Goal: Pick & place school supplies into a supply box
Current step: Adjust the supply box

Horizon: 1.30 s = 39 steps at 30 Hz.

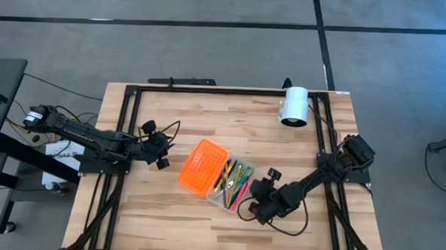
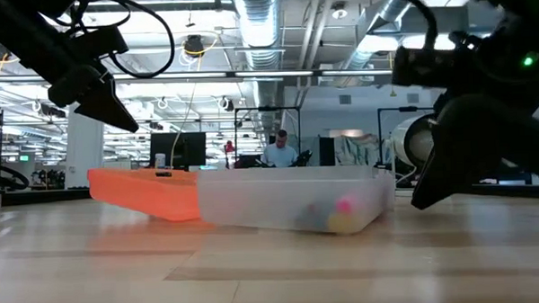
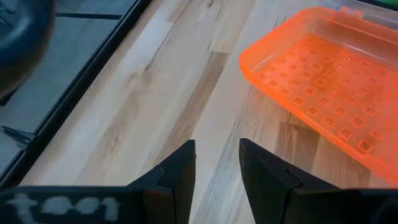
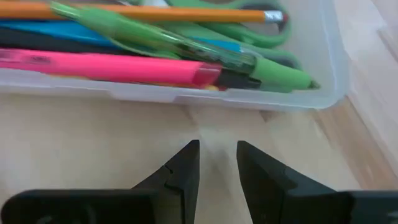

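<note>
Wooden counter carries everything; a white cylinder lies at its far right corner, not part of the job. No loose pens or pencils show anywhere on the counter in the high view.

Supply box sits mid-counter: clear base with the orange lid lying open beside it, touching along one long edge, on the left arm's side. The low view shows the lid tilted, resting against the base.

School supplies are all in the base: pink marker, green pen, yellow pencil, blue and dark pens, green scissor handles at the far wall. They lie flat, below the rim as far as visible.

Right end effector hovers just outside the base's near wall, fingers a narrow gap apart, holding nothing. Left end effector is over bare counter near the lid's outer edge, fingers also slightly parted, empty.

Judgement: the picking looks finished; the step in hand is the closing phase. Next move likely calls for the left arm to catch the lid's free edge and swing it over the base, while the right steadies the base so it doesn't slide.
</note>
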Available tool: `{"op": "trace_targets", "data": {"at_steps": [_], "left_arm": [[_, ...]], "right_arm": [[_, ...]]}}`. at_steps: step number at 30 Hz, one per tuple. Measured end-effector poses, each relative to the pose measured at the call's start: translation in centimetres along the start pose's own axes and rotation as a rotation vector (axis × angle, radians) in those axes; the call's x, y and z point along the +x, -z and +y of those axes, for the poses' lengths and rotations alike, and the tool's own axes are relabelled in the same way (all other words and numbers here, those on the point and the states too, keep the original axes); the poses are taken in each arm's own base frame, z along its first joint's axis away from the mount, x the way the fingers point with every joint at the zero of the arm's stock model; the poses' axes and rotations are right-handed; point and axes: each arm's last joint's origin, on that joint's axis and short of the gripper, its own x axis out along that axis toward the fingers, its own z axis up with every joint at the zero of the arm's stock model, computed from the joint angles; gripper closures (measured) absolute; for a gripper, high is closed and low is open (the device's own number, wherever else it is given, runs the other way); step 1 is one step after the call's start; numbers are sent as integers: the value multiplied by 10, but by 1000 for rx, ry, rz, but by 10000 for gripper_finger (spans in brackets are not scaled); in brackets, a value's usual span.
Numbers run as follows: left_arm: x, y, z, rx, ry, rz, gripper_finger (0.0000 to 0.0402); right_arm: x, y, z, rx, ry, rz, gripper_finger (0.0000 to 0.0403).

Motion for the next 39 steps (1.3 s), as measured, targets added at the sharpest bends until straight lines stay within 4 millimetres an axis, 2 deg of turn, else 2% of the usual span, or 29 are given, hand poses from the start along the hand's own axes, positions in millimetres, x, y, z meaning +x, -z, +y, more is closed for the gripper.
{"op": "trace_targets", "data": {"at_steps": [10, 22, 33, 39], "left_arm": [[0, 0, -1, -12, 27, 5, 285], [0, 0, -2, -39, 68, 19, 285], [0, 1, -3, -55, 100, 30, 285], [0, 1, -4, -63, 129, 44, 285]], "right_arm": [[24, -4, -19, -2, 22, -20, 301], [40, -18, -36, -86, 69, -19, 301], [62, -40, -62, -167, 124, -14, 301], [73, -52, -76, -239, 98, -8, 301]]}}
